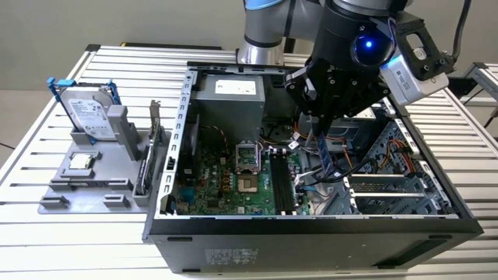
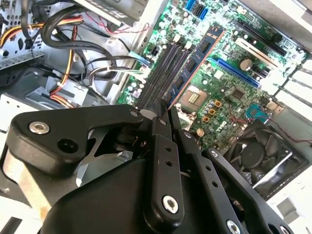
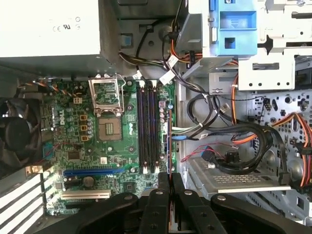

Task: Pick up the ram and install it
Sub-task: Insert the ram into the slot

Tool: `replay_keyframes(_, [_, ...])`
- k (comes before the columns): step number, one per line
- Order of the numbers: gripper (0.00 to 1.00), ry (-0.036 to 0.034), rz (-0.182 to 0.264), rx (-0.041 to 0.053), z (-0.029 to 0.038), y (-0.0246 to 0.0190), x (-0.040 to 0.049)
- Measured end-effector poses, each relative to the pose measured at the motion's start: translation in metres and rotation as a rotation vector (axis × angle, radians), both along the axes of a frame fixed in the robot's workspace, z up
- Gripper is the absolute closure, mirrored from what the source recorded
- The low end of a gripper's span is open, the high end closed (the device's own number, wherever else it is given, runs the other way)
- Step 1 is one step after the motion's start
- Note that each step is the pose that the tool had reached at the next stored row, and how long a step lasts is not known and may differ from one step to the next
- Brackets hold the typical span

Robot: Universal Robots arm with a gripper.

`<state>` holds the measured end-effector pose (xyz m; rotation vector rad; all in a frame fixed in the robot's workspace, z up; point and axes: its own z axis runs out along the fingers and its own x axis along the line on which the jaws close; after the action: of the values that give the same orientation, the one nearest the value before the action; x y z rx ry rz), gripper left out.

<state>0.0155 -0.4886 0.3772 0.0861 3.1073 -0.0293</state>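
The end effector (image 1: 325, 125) hangs inside the open computer case (image 1: 327, 224), its fingers (image 3: 168, 195) pinched on the ram (image 2: 192, 66) — a dark blue stick held edge-down over the black memory slots (image 3: 147, 129) on the green motherboard (image 3: 83, 139). The step in hand looks like seating. To do it well, I judge the stick must run parallel to one slot and sit square above it — then go straight down, clear of the nearby cables (image 3: 229, 141).

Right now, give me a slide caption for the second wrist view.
Gripper holding the ram edge-on above the black memory slots on the green motherboard.
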Motion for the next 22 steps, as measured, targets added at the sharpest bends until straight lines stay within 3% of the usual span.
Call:
replay_keyframes(11, [1.00, 0.0000, 0.000, -0.0017, -0.0014, 0.0016, 0.0000])
replay_keyframes(22, [1.00, 0.0000, 0.000, -0.0123, -0.0111, 0.0063, -0.0001])
